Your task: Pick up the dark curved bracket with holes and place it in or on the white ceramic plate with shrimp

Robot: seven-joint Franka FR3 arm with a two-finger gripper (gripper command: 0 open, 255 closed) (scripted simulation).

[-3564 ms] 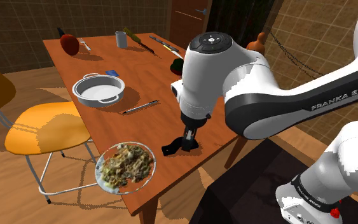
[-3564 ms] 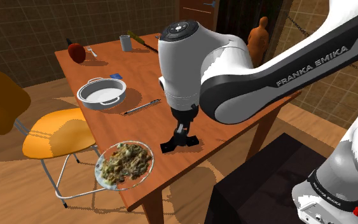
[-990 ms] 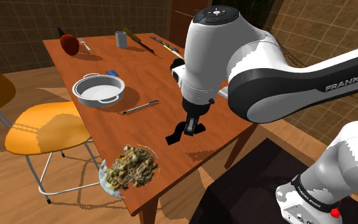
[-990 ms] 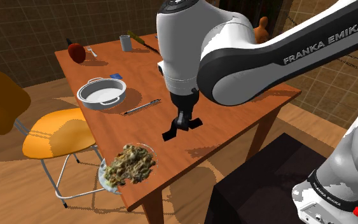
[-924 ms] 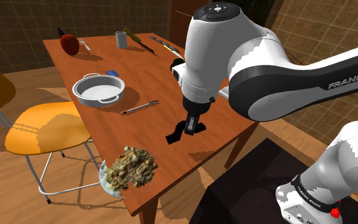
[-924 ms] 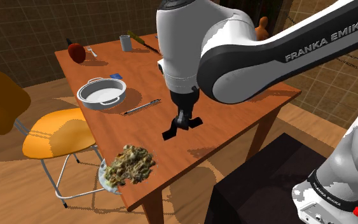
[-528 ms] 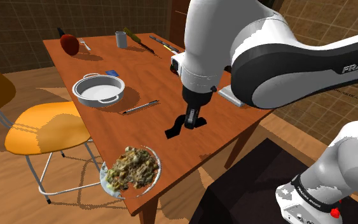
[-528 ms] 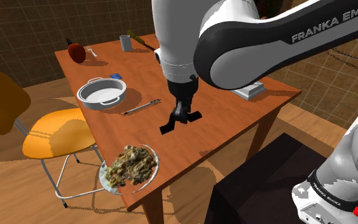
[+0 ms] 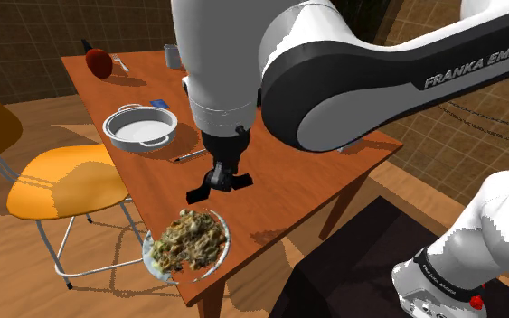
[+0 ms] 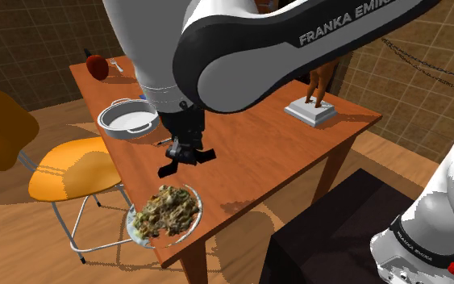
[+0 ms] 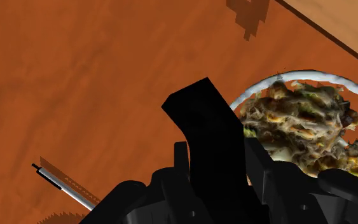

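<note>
The black curved bracket (image 9: 209,185) (image 10: 179,160) (image 11: 210,137) hangs in the air above the wooden table, clasped by my gripper (image 9: 221,175) (image 10: 183,151) (image 11: 217,165), which is shut on it. The white plate (image 9: 218,258) (image 10: 195,218) (image 11: 296,77) heaped with greenish-brown food sits near the table's front corner, just below and in front of the bracket. In the wrist view the plate lies right beside the bracket's far end.
A grey pan (image 9: 140,126) (image 10: 128,116) and a pen (image 9: 179,157) (image 11: 66,186) lie behind the gripper. A red object (image 9: 98,61), a cup and utensils stand at the table's far end. A statuette on a white base (image 10: 313,103) stands at the second exterior view's right. An orange chair (image 9: 62,183) stands beside the table.
The arm has carried the bracket toward the shoulder view's left, from beside the plate to just behind it. The plate has settled flat after tilting.
</note>
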